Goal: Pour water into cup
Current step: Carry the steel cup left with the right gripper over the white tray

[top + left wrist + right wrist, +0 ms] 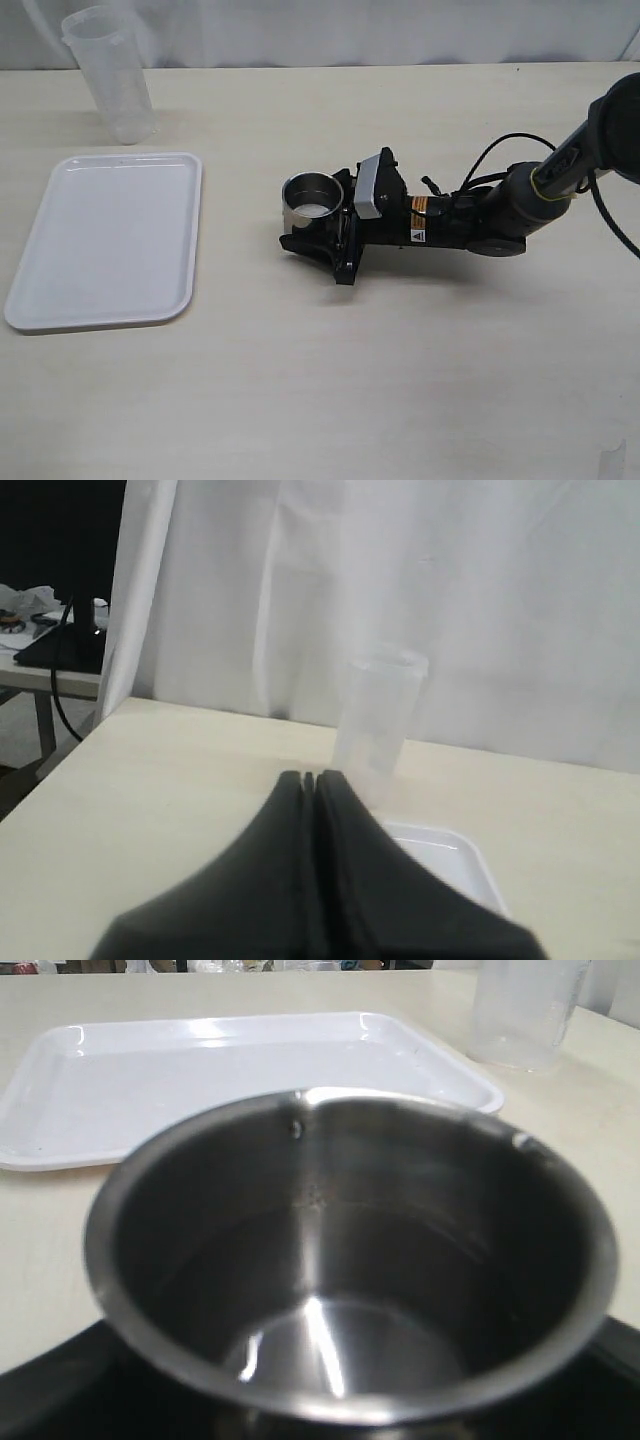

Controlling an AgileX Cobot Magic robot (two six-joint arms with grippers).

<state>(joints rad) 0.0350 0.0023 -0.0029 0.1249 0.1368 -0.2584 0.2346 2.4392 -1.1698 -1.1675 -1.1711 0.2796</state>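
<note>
The steel cup (313, 198) stands on the table near the middle, between the fingers of my right gripper (312, 212), which lies low on the table and grips it on both sides. In the right wrist view the cup (340, 1260) fills the picture, with black fingers (40, 1400) at its base. The translucent beaker (108, 75) stands upright at the far left; I cannot make out water in it. My left gripper (310, 777) is shut and empty, pointing toward the beaker (378, 720) from some distance. It is out of the exterior view.
A white tray (100, 240) lies at the left, in front of the beaker, and shows in the left wrist view (440, 855) and the right wrist view (200, 1070). The right arm and its cables (520, 190) stretch across the right side. A white curtain hangs behind the table.
</note>
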